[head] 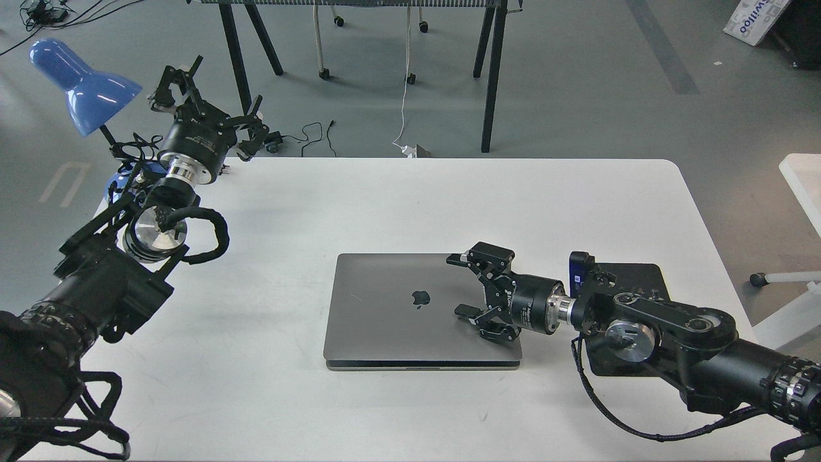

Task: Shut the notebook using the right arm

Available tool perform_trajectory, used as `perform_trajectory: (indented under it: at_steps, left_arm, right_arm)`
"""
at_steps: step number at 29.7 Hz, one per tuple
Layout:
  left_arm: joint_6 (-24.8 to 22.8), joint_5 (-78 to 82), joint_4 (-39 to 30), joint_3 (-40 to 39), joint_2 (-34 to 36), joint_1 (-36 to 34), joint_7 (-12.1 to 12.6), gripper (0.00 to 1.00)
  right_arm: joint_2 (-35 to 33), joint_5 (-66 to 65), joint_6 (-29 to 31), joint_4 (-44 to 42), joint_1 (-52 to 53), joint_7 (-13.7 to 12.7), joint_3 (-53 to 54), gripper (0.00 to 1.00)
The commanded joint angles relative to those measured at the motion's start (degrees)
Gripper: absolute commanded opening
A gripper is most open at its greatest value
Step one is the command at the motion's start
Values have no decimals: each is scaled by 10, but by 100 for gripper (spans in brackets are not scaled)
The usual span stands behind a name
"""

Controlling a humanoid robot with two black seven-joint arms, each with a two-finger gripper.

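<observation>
- Here's the white table (pixel 397 205), filling most of the view, and everything that matters sits around its middle.
- The notebook (pixel 385 314) lies flat at the centre of it, lid down, apple logo up, long axis running left to right; from the thin seam along its near edge I judge the closing essentially done.
- In from the right comes the right arm (pixel 680 337), reaching leftward low over the table, with the black mouse pad (pixel 641 276) mostly hidden beneath it.
- The left arm (pixel 96 282) is well apart on the far left, raised near the blue lamp (pixel 80 83) (no part in this job, by the look of it).
- Right gripper (pixel 463 285): fingers spread wide, clamped on nothing, poised over the right end of the lid; whether the fingertips touch the metal I cannot tell.
- Left gripper (pixel 215 93): fingers splayed apart, empty, up in the air beyond the far edge.
- The key relation: the notebook lies directly left of and under the right gripper, so this arm is by far the nearer; any last press would go straight down, and a retreat back out to the right.
</observation>
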Motion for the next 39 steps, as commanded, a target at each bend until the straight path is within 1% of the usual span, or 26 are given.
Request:
perform_trajectory:
  at_steps: [1, 8, 13, 15, 19, 25, 27, 30, 33, 35, 39]
  left_arm:
    - [0, 0, 0, 0, 0, 0, 0, 100]
    - [0, 0, 0, 0, 0, 0, 0, 100]
    - [0, 0, 0, 0, 0, 0, 0, 100]
    - [0, 0, 0, 0, 1, 0, 0, 100]
    - [0, 0, 0, 0, 0, 0, 0, 100]
    - [0, 1, 0, 1, 0, 0, 0, 100]
    - [0, 1, 0, 1, 0, 0, 0, 100]
    - [0, 0, 0, 1, 0, 0, 0, 100]
    - [0, 1, 0, 1, 0, 0, 0, 100]
    - [0, 1, 0, 1, 0, 0, 0, 100]
    - [0, 1, 0, 1, 0, 0, 0, 100]
  right_arm:
    - [1, -1, -18, -2, 1, 0, -14, 100]
    - [1, -14, -19, -3, 1, 1, -20, 100]
    - [-2, -10, -15, 1, 2, 6, 24, 100]
    - [-8, -10, -10, 4, 2, 6, 61, 100]
    - [-17, -9, 8, 8, 2, 6, 181, 100]
    - [-13, -4, 3, 2, 2, -1, 343, 100]
    - [-11, 1, 0, -4, 7, -3, 390, 100]
    - [-10, 29, -3, -43, 4, -3, 468, 100]
    - [-9, 56, -2, -98, 9, -4, 503, 100]
    - [-10, 84, -1, -128, 12, -4, 509, 100]
    - [-13, 163, 1, -153, 15, 1, 519, 100]
